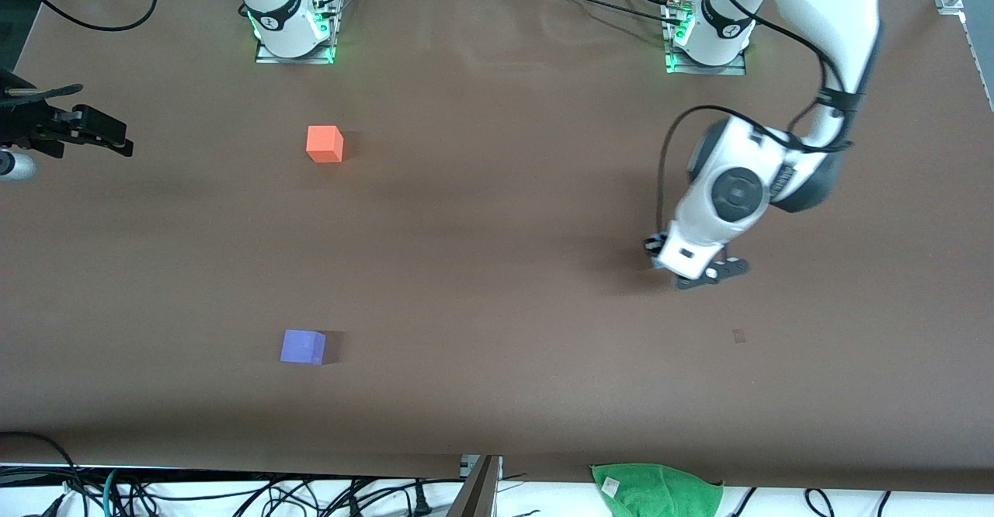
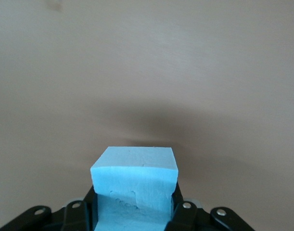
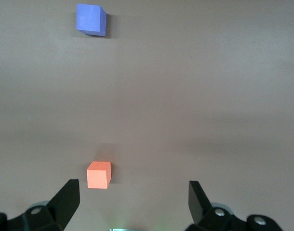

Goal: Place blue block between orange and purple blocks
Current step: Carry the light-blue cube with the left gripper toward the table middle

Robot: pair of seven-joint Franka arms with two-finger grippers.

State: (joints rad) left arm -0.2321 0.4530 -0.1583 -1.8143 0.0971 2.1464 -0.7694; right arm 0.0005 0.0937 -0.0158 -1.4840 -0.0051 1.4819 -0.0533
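Observation:
My left gripper (image 1: 693, 271) is shut on the sky-blue block (image 2: 135, 175), which sits between its two black fingers (image 2: 178, 208) well above the brown table toward the left arm's end. In the front view the hand hides the block. The orange block (image 1: 324, 144) lies toward the right arm's end, near that arm's base. The purple block (image 1: 303, 346) lies nearer the front camera, in line with it. Both show in the right wrist view, orange (image 3: 98, 174) and purple (image 3: 91, 19). My right gripper (image 1: 101, 135) is open and empty at the table's right-arm end and waits.
A green cloth (image 1: 656, 490) hangs at the table's edge nearest the front camera. A small dark mark (image 1: 738, 335) is on the table near the left gripper. Bare brown table (image 1: 481, 268) lies between the left gripper and the two blocks.

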